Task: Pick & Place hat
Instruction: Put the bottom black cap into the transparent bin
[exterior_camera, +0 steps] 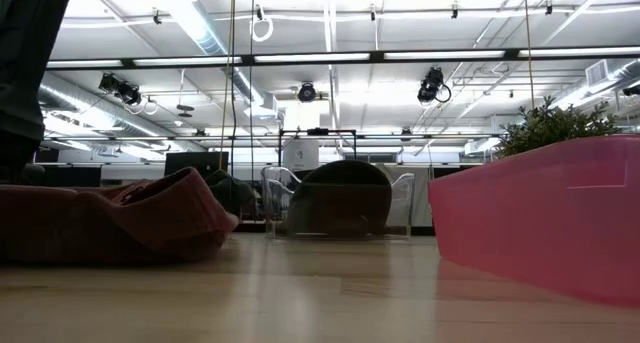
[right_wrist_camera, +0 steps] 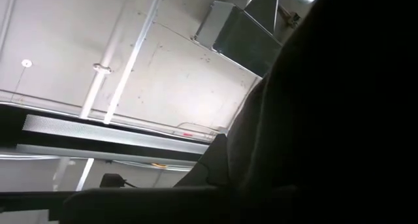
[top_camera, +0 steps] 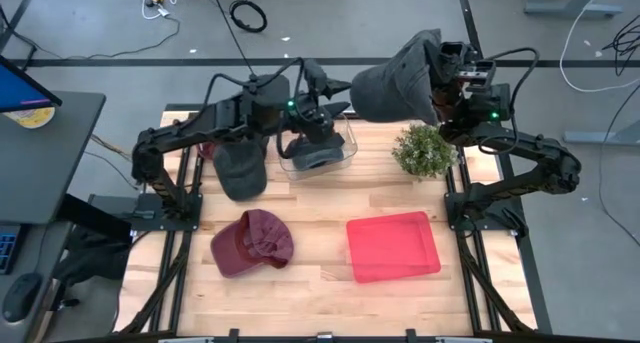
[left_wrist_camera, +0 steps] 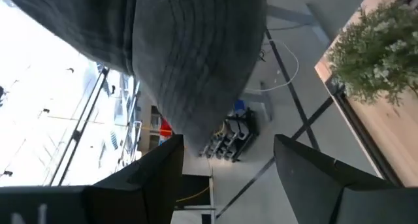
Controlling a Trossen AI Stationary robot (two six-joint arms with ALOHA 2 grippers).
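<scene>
A grey hat (top_camera: 395,81) is up in the air over the table's far edge, at my right gripper (top_camera: 447,71), which is shut on it. In the right wrist view the grey hat (right_wrist_camera: 339,106) fills the right part of the picture. My left gripper (top_camera: 345,95) is open and raised just to the left of the hat, pointing at it. In the left wrist view the grey hat (left_wrist_camera: 189,61) hangs just ahead of the open left gripper (left_wrist_camera: 228,145); I cannot tell whether it touches. A maroon hat (top_camera: 252,243) lies on the table, near left. My right gripper holds the grey hat by its right-hand side (top_camera: 432,68), pointing upward from the table's right. The hat itself covers the fingers, so the kind of hold cannot be told. The hat is lifted clear, bulging out leftward from the gripper.
A clear container (top_camera: 345,153) with a dark hat in it stands at the far middle. A second dark grey hat (top_camera: 240,170) lies under the left arm. A small green plant (top_camera: 425,150) stands far right, and a red bin (top_camera: 392,245) sits near right.
</scene>
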